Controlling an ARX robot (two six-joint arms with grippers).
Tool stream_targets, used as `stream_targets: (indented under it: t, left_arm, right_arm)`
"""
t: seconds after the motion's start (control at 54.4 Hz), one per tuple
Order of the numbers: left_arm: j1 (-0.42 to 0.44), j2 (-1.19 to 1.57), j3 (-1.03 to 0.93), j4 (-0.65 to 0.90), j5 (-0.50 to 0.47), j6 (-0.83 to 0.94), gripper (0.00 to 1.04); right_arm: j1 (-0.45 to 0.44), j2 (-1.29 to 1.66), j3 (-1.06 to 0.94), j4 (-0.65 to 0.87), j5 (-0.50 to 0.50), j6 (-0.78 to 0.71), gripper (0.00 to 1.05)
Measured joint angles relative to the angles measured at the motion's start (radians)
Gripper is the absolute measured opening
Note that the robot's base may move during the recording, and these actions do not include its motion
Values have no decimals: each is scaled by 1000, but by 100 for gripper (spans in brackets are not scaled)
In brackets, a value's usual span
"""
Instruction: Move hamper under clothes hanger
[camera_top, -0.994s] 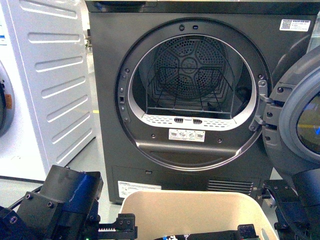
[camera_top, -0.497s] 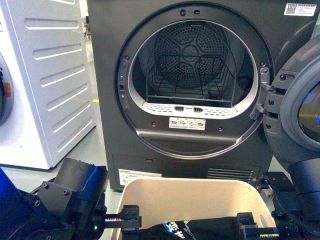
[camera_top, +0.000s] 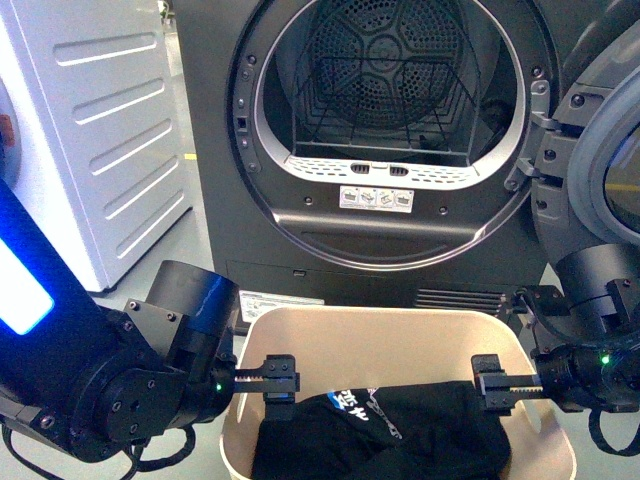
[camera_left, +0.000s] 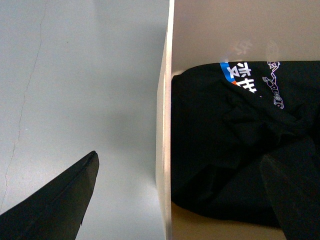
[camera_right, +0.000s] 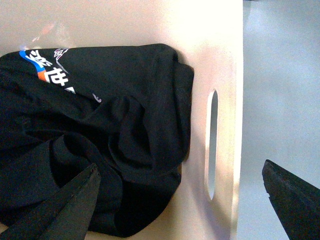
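From the front, the hamper (camera_top: 380, 340) stood on the floor just before the dark dryer (camera_top: 300, 220), whose door hung open. A white machine (camera_top: 110, 130) stood beyond the hamper's left side. A black T-shirt (camera_top: 400, 430) lay inside the hamper. You had the left gripper (camera_top: 270, 380) at the hamper's left rim and the right gripper (camera_top: 495, 385) at its right rim.

In the left wrist view, your left gripper's (camera_left: 178, 155) jaws were spread astride the hamper's wall (camera_left: 162, 125). One finger (camera_left: 60, 200) was outside the hamper over the floor (camera_left: 75, 75), the other inside over the T-shirt (camera_left: 225, 150).

In the right wrist view, your right gripper's (camera_right: 180, 164) jaws were likewise spread, with the hamper's wall (camera_right: 225, 75) and its cut-out handle (camera_right: 212, 145) between them.
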Motion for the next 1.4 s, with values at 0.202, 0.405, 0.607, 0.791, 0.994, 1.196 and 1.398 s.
stream_targets:
  t: [0.202,0.405,0.607,0.791,0.994,1.196,1.398]
  left_arm:
    - [6,18,16,-11,4,0,98]
    - [13,33,31,-27,1,1,98]
    - [18,48,54,-43,-21,0,98]
    - [18,81,83,-58,-23,-3,98]
    - [16,106,108,-76,-27,-3,90]
    - [15,124,145,-98,-34,-3,65]
    - [15,136,182,-119,-37,-3,37]
  right_arm:
    - [-7,23,28,-7,0,0,97]
    - [-13,49,47,-12,1,0,97]
    - [-20,68,71,-13,4,2,97]
    - [-20,82,89,-18,5,2,97]
    - [-21,98,105,-25,13,3,97]
    - [-28,117,118,-31,23,9,95]
    - [-33,126,129,-33,28,12,75]
